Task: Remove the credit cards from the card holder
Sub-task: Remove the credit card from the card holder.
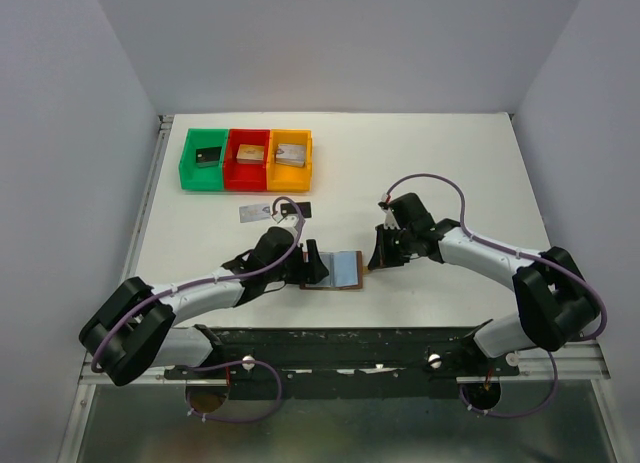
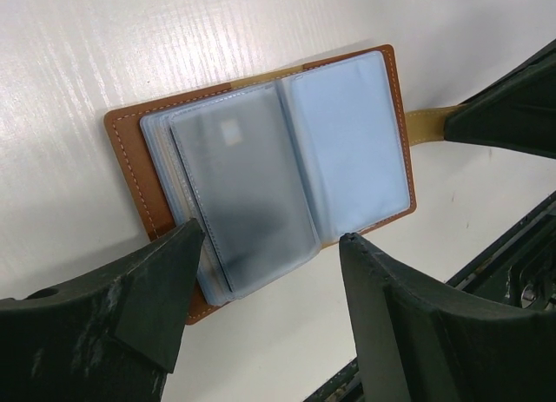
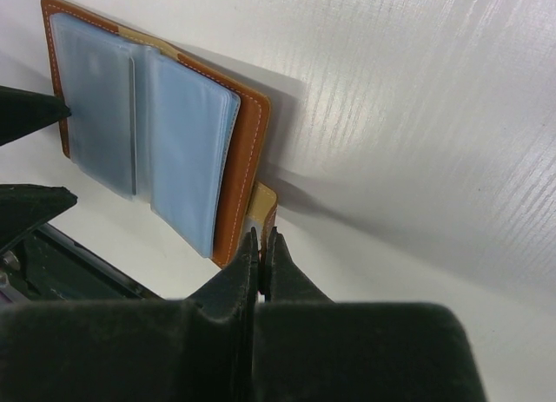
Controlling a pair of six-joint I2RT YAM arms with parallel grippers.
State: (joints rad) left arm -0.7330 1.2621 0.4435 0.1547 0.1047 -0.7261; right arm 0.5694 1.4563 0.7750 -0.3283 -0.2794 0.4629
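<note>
The card holder (image 1: pixel 345 271) lies open on the white table, brown leather outside and light blue sleeves up. A grey credit card (image 2: pixel 243 189) shows through the sleeve on its left page (image 2: pixel 130 159). My left gripper (image 2: pixel 271 232) is open, its fingertips straddling the near edge of that sleeve without touching it. My right gripper (image 3: pixel 263 237) is shut on the tan snap tab (image 3: pixel 268 201) at the card holder's edge (image 3: pixel 248 150). Two credit cards lie loose farther back, one silvery (image 1: pixel 254 213) and one black (image 1: pixel 300 209).
A green tray (image 1: pixel 190 163), a red tray (image 1: pixel 232 163) and an orange tray (image 1: pixel 305 163) stand in a row at the back left, each with a small block inside. The black base rail (image 1: pixel 340 348) runs along the near edge.
</note>
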